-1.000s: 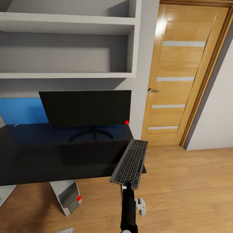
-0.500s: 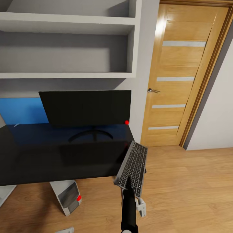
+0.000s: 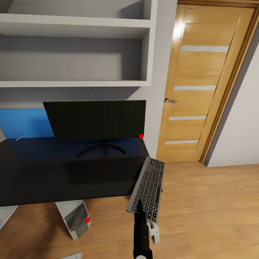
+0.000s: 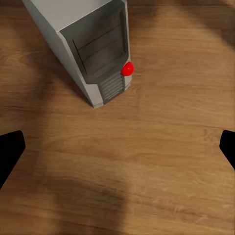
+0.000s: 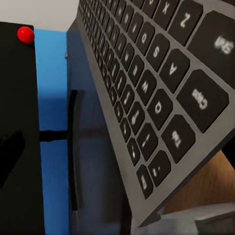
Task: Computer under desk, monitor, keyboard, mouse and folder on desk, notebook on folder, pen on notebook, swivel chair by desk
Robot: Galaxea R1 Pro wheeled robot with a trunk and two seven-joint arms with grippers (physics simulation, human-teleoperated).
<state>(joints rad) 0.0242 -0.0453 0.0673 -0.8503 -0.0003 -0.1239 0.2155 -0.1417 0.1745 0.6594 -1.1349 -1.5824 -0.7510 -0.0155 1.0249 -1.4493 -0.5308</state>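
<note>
We see pale grey wall shelves (image 3: 75, 83) high on the wall, and below them a blue wall panel (image 3: 23, 123). To the right stands a closed light wood door (image 3: 199, 86) with a silver handle (image 3: 169, 101). Light wood floor (image 3: 212, 212) spreads below.

Home bedroom study corner: glossy black desk (image 3: 54, 180) bearing a monitor (image 3: 95, 119), pale wall shelves (image 3: 75, 54) above the desk, wood door (image 3: 205, 82) beside it, wood floor (image 3: 208, 212) beneath.
</note>
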